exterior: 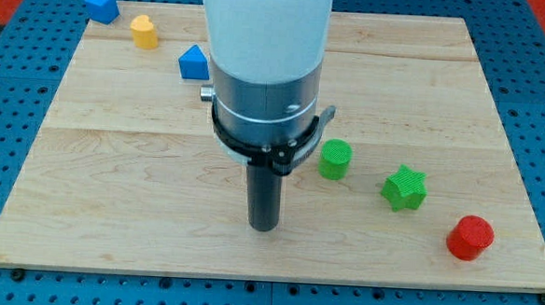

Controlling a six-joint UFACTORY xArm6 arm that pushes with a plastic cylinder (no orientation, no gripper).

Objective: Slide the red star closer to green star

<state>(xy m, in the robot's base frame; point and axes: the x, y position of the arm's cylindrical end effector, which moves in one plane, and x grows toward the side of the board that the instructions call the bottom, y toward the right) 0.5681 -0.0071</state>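
The green star (404,187) lies on the wooden board (112,191) at the view's right. A red block (471,238), round in outline as far as I can tell, sits just below and to the right of it, near the board's bottom right corner. No clearly star-shaped red block shows; the arm's wide body hides part of the board's top middle. My tip (263,228) rests on the board at the bottom middle, well to the left of the green star and touching no block.
A green cylinder (335,159) stands just left of the green star, up and right of my tip. A blue block (101,5), a yellow block (144,32) and another blue block (193,62) line the top left.
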